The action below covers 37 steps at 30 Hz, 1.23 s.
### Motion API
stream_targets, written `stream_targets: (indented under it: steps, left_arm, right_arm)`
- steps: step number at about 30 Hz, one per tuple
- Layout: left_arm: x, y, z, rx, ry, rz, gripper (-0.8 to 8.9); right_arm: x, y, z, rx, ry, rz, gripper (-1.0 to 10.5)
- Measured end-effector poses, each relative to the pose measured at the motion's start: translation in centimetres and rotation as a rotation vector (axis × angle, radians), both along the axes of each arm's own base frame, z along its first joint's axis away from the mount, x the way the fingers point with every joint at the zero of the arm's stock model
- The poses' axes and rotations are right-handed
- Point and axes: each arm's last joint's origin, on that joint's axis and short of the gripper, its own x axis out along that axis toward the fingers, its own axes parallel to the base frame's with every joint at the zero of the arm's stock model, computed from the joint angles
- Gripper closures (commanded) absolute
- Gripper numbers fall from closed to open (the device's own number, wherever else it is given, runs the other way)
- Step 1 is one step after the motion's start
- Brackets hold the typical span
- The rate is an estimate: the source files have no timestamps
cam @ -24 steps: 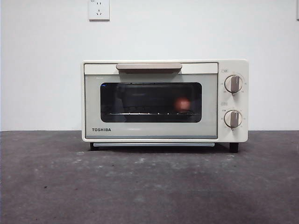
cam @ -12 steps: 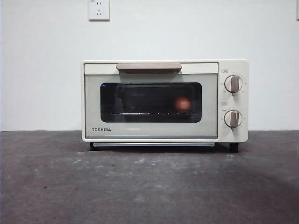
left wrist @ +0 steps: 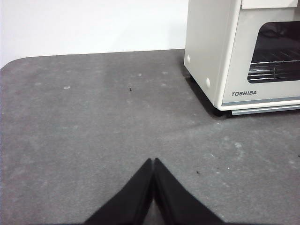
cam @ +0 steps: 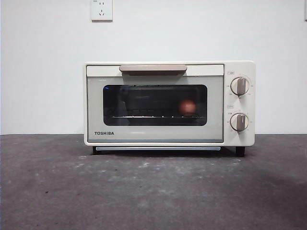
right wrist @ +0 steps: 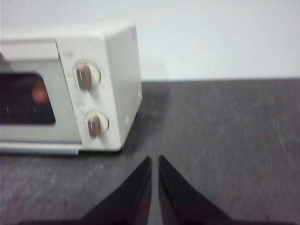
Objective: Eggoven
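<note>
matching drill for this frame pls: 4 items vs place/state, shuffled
Items:
1. egg
2. oven door
3. left end effector
4. socket

Place/state:
A. on the wall above the oven
B. shut, over bare table, holding nothing
C. inside the oven, behind the glass
D. closed

Pairs: 1-C, 2-D, 3-B, 4-A

Both arms are low and well back, neither showing in the front view. The left tool (left wrist: 153,161) hangs over bare worktop (left wrist: 93,122) with its two black jaws pressed tip to tip, nothing between them. The right tool (right wrist: 154,159) sits the same way, jaws drawn together with only a hairline slit between the tips, empty as well. Each tool is clear of contact with anything.
</note>
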Motion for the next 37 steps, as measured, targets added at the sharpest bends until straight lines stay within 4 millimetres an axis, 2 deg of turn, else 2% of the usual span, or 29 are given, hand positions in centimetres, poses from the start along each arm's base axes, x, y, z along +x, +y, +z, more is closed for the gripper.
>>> stream_targets:
  steps: [5,37]
  left_arm:
    - [0.00,0.00,0.00,0.000,0.000,0.000,8.06]
    - [0.00,0.00,0.00,0.000,0.000,0.000,8.06]
  right_arm:
    - [-0.08,0.01,-1.15,0.002,0.114,0.000,9.4]
    - [-0.08,0.01,-1.12,0.002,0.110,0.001,9.4]
